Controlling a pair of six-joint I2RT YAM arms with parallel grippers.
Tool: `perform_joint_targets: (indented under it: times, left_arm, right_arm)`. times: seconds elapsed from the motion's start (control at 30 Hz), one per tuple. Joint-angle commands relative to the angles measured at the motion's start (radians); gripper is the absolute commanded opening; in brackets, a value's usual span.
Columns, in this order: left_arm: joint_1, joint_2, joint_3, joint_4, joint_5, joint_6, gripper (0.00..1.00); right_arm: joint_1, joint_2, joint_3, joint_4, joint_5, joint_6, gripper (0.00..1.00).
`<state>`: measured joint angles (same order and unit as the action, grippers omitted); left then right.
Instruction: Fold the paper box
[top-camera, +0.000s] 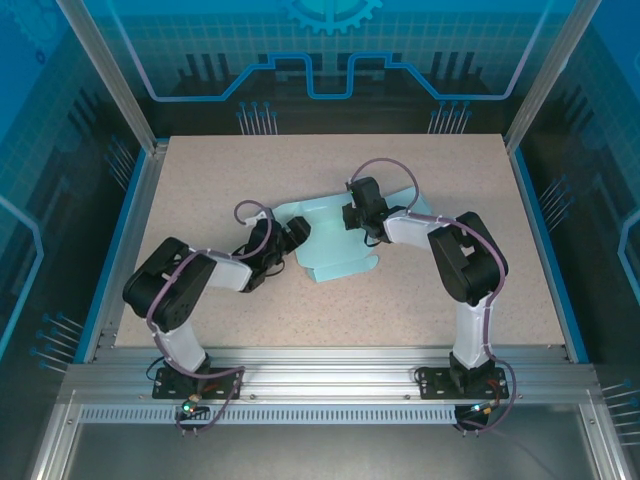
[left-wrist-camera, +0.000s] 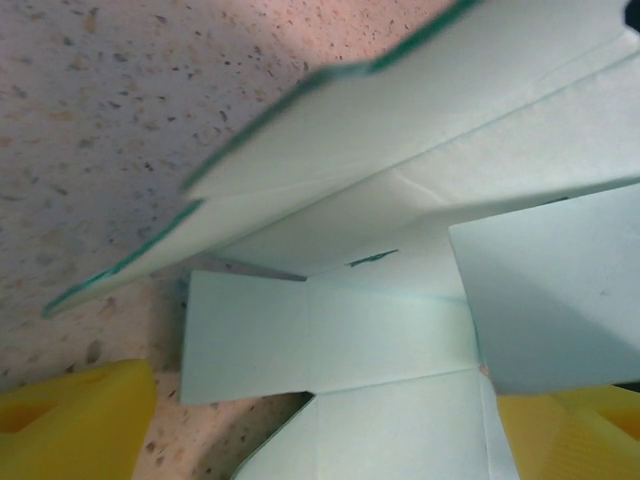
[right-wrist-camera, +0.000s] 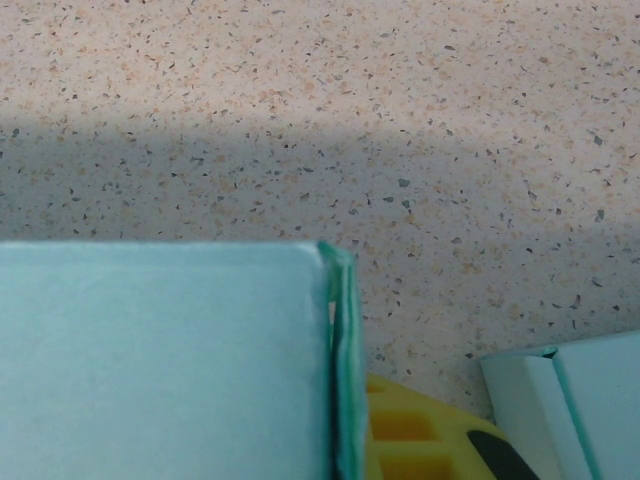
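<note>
The left gripper (top-camera: 292, 236) is held spread wide at the left edge of the pale green paper box (top-camera: 335, 252), with a flat panel lying between its yellow fingers (left-wrist-camera: 75, 420). The right gripper (top-camera: 357, 217) is set at the box's far side, a raised panel close against one yellow finger (right-wrist-camera: 410, 432); whether it is pinched cannot be told. The box is spread, partly unfolded, mid-table (top-camera: 250, 170).

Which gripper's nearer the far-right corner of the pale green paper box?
Right. The right gripper is over the pale green paper box just left of that corner; the left gripper is at its left edge.
</note>
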<state>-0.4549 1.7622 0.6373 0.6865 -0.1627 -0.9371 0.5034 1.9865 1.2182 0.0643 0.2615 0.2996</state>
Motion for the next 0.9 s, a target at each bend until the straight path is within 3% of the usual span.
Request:
perform_joint_targets:
  times: [0.0,0.37,0.6,0.87]
  left_arm:
    - [-0.001,0.039,0.031,-0.013,0.057,-0.005,0.89]
    - [-0.001,0.02,0.023,0.091,0.064,0.05,0.88]
    - [-0.002,0.089,0.023,0.306,0.13,0.054,0.87]
    - [-0.003,0.148,0.054,0.36,0.179,0.034,0.82]
  right_arm:
    - [0.015,0.026,-0.026,-0.078,-0.024,0.019,0.0]
    - [0.016,0.046,-0.011,-0.084,-0.035,0.022,0.0]
    - [0.017,0.051,-0.008,-0.086,-0.04,0.023,0.0]
    - [0.017,0.051,-0.009,-0.084,-0.046,0.022,0.0]
